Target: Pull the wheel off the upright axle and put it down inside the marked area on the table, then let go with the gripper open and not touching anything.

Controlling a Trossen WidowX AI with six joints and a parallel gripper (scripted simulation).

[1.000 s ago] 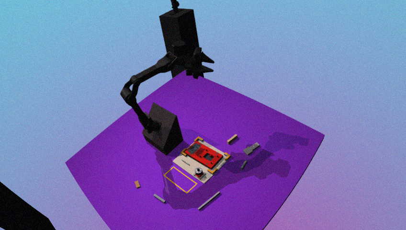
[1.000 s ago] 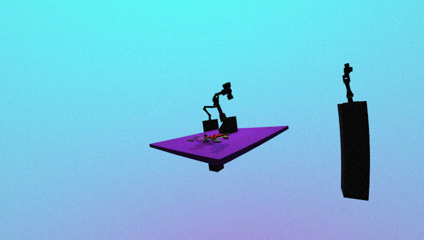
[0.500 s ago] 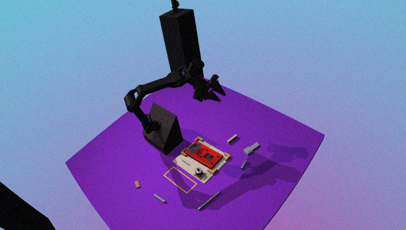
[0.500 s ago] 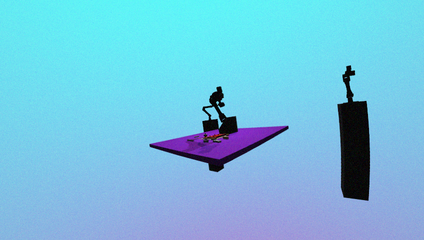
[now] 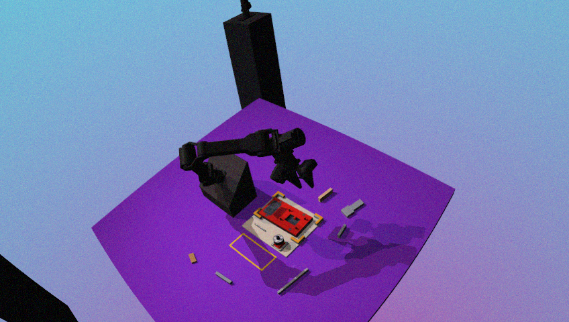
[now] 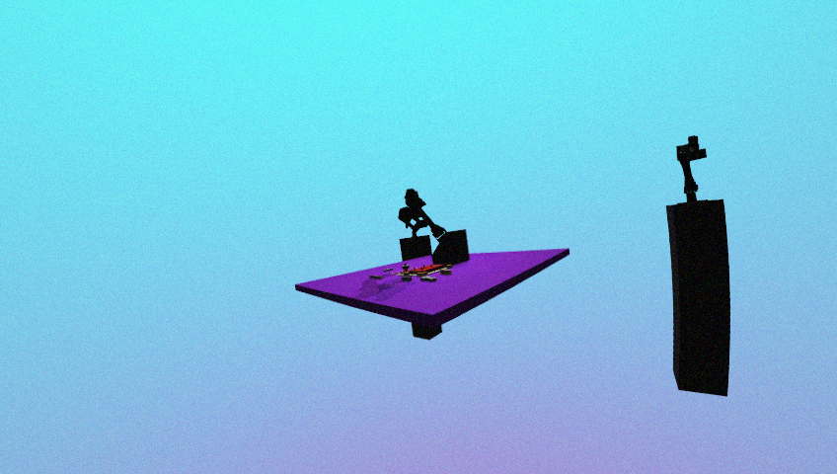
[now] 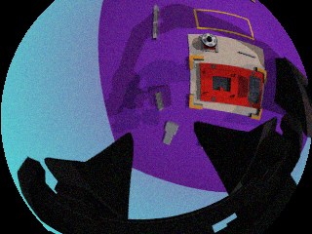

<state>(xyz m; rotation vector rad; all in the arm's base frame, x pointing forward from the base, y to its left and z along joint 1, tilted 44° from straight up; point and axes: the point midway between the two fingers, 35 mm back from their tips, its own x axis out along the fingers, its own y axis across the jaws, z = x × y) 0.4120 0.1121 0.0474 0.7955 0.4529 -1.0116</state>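
The wheel (image 5: 278,239) (image 7: 206,41) is a small black-and-silver disc. It sits over a small red base at one corner of the beige board (image 5: 250,226) (image 7: 226,46). The axle is mostly hidden by the wheel. The marked area (image 5: 262,270) (image 7: 195,19) is a yellow outlined rectangle on the purple table, beside the board's wheel side. No object lies inside it. My gripper (image 5: 306,186) (image 7: 164,132) is open and empty. It hangs high above the table, away from the wheel, with the fingers pointing down.
A red plate (image 5: 279,215) (image 7: 240,80) lies on the board between orange corner brackets. A long grey bar (image 5: 293,281) (image 7: 155,21), a grey stepped block (image 5: 353,208) (image 7: 170,133), a small grey block (image 5: 341,230) (image 7: 159,100) and a tan block (image 5: 325,194) lie around it.
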